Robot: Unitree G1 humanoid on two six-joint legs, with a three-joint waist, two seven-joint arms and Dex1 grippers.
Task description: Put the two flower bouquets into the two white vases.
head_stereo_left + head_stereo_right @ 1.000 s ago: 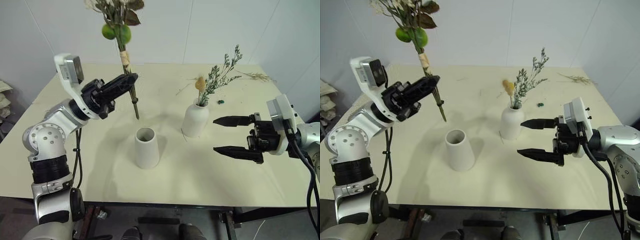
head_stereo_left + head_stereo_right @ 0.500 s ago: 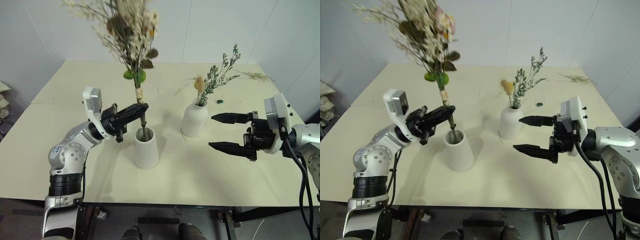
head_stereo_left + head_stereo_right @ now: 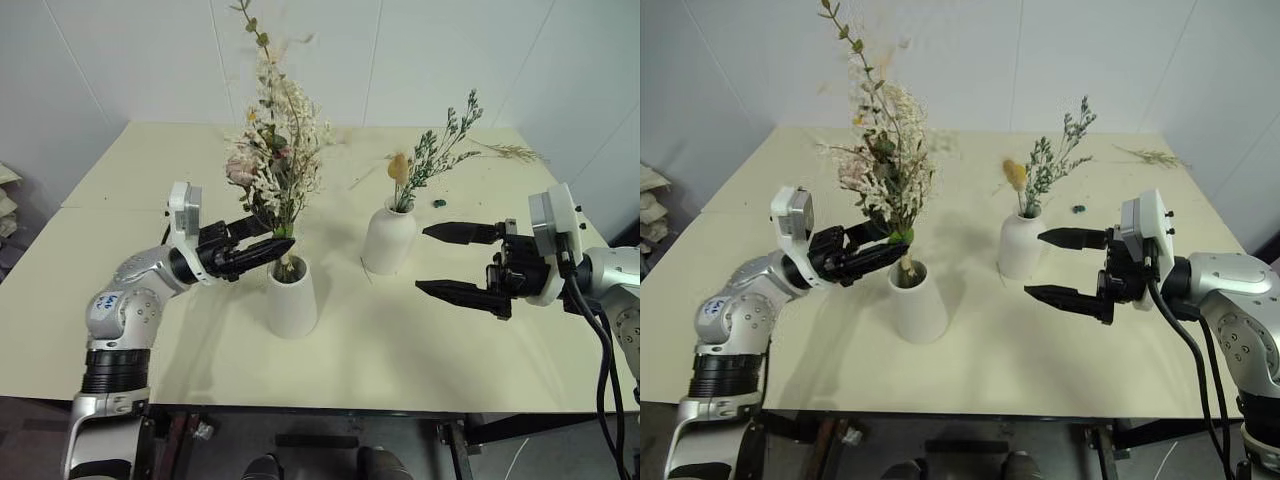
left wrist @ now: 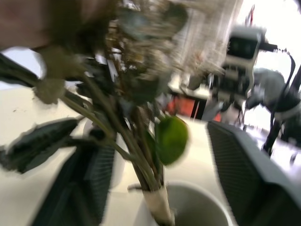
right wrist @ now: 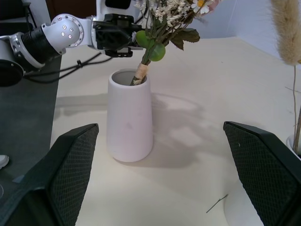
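**Silver-grey robot arms with black two-finger grippers**

Both arms are built from rounded, silver-grey metallic segments joined by black ribbed collars. The left arm (image 3: 125, 315) carries small screws on its elbow housing and a blue marking. Black cables loop along the right arm (image 3: 610, 290). Each wrist bears a white boxy camera housing. The left gripper (image 3: 262, 240) and right gripper (image 3: 440, 260) have long, pointed black fingers with cross-hatched inner pads.
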